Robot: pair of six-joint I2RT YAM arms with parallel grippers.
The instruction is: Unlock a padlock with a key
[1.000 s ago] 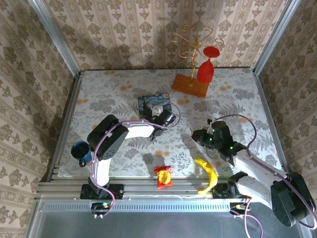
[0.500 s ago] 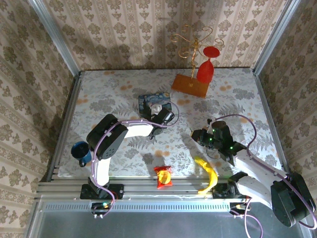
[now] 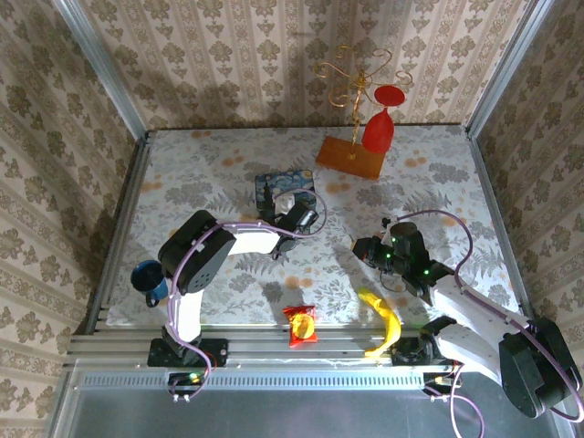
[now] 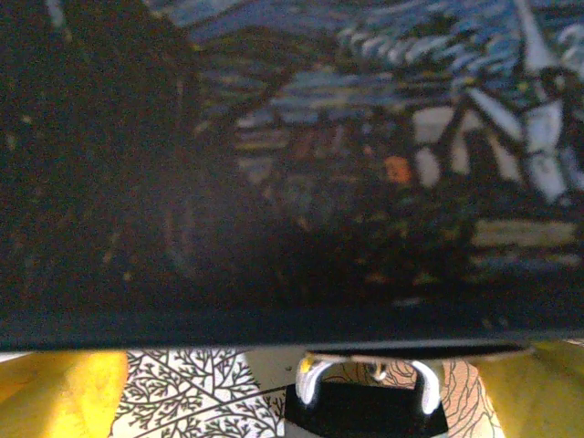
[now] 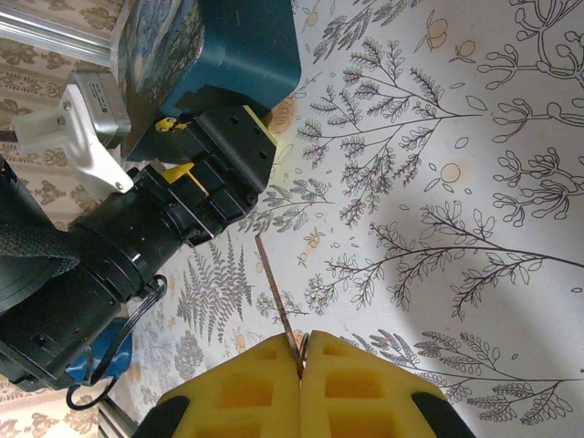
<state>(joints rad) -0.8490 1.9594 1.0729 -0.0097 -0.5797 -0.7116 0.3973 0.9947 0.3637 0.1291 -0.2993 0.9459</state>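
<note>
Close ahead of my left gripper (image 4: 301, 388), the padlock (image 4: 365, 409) lies on the tablecloth, a small black body with a silvery shackle. Its yellow fingers (image 4: 55, 392) stand wide apart on either side, open, touching nothing. Just beyond the padlock rises the blue painted tin (image 4: 347, 164). From above, the left gripper (image 3: 301, 217) sits against the near side of the tin (image 3: 283, 185). My right gripper (image 5: 301, 345) is shut on the key (image 5: 274, 287), whose thin blade points toward the left gripper (image 5: 205, 178). It hovers to the right (image 3: 363, 248) of the left one.
A gold wire stand on an orange base (image 3: 349, 157) holds a red glass (image 3: 379, 130) at the back. A banana (image 3: 383, 315) and a red snack packet (image 3: 301, 324) lie near the front edge. A blue mug (image 3: 149, 278) stands front left.
My left gripper has edged toward the tin, and the tin has shifted slightly away. The right gripper holds the key in nearly the same place.
</note>
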